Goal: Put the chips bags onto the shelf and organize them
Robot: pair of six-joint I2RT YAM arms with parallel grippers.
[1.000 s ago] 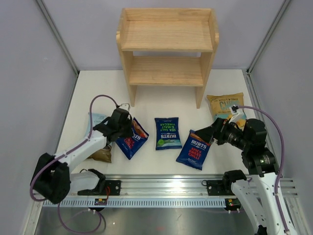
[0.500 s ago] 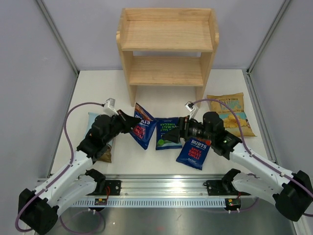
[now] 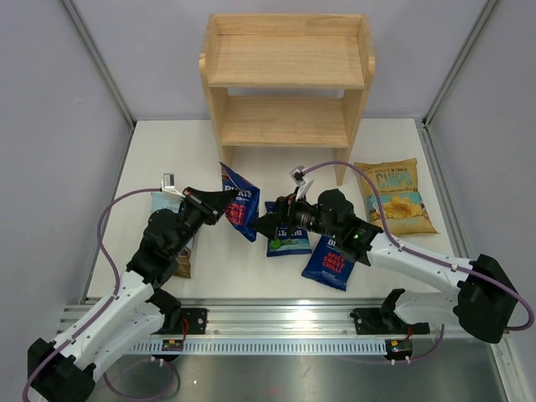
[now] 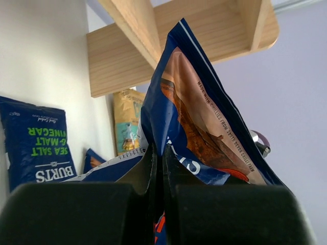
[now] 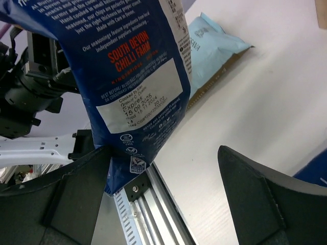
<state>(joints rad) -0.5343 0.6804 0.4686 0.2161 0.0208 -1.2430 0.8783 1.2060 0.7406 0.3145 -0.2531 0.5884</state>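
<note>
Table: white top (image 3: 251, 276), grey walls round it, arms reached in from the near edge.
Shelf: wood, two tiers (image 3: 285, 121), stood at the far centre; both tiers showed no bags, so nothing was placed yet.
Left gripper: (image 3: 213, 203) clamped tight on one edge of the red-lettered blue bag, fingers pressed together in the wrist view (image 4: 157, 153).
Red-lettered blue bag: (image 3: 239, 209) was off the table, held up in front of the shelf's lower tier, hanging from the pinch with its back print toward the right wrist camera (image 5: 138, 76).
Right gripper: (image 3: 270, 223) was spread wide and held nothing; its fingers stood either side of the red-lettered blue bag's lower corner (image 5: 163, 168), whether touching could not be told.
Why held so: likely a handover or a two-handed steady, since a crinkly bag pinched at one edge would flop when pushed onto a tier.
Green-lettered blue bag: (image 3: 289, 243) lay flat mid-table, partly under the right arm.
Second red-lettered blue bag: (image 3: 331, 264) lay flat just right of it.
Yellow bag: (image 3: 389, 197) lay flat at the far right, by the shelf leg.
Pale bag: (image 3: 159, 203) lay at the left, under the left arm.
Progress: early, all five bags were off the shelf.
Risk: a thin edge grip could slip or twist the bag.
</note>
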